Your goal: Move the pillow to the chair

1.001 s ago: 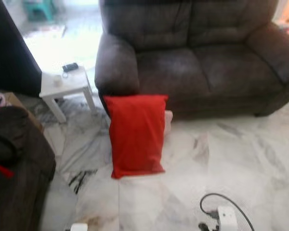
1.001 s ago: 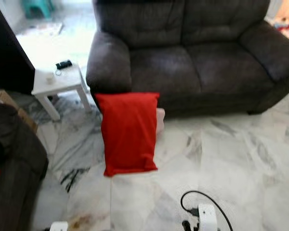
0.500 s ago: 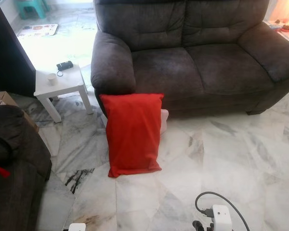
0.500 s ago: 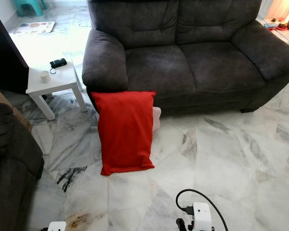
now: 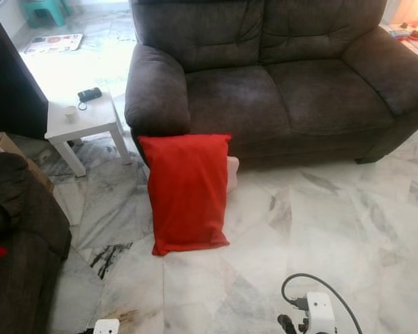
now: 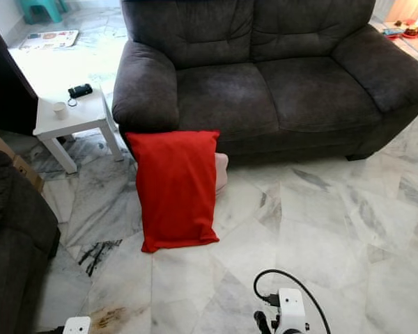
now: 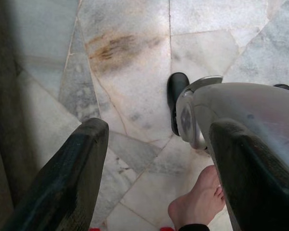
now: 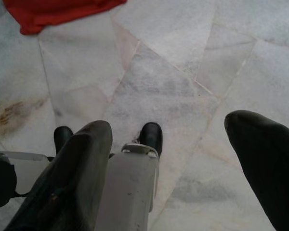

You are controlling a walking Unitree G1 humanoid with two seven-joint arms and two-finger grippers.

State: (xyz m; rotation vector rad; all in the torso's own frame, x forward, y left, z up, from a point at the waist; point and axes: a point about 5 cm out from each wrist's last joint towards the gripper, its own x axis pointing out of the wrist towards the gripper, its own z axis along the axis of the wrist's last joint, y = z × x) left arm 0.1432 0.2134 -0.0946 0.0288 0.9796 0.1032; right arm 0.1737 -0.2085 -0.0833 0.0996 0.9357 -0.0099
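Note:
A red pillow [image 5: 187,191] stands on the marble floor, leaning against the left arm of a dark brown sofa [image 5: 279,76]. A dark armchair [image 5: 17,229] fills the near left edge of the eye views. Both arms hang low over the floor. In the left wrist view my left gripper [image 7: 159,130] is open, with nothing between its black fingers [image 7: 72,173]. The right gripper [image 8: 168,122] is open too and holds nothing, and the pillow's lower edge [image 8: 53,9] lies beyond it.
A small white side table [image 5: 80,118] with a cup and a dark object stands left of the sofa. A pink object [image 5: 232,170] peeks from behind the pillow. The white device with a black cable [image 5: 317,313] is my own right gripper. A person's bare foot [image 7: 197,202] is close by.
The head camera has shifted a little and the blur has cleared. The pillow, sofa and table keep their places.

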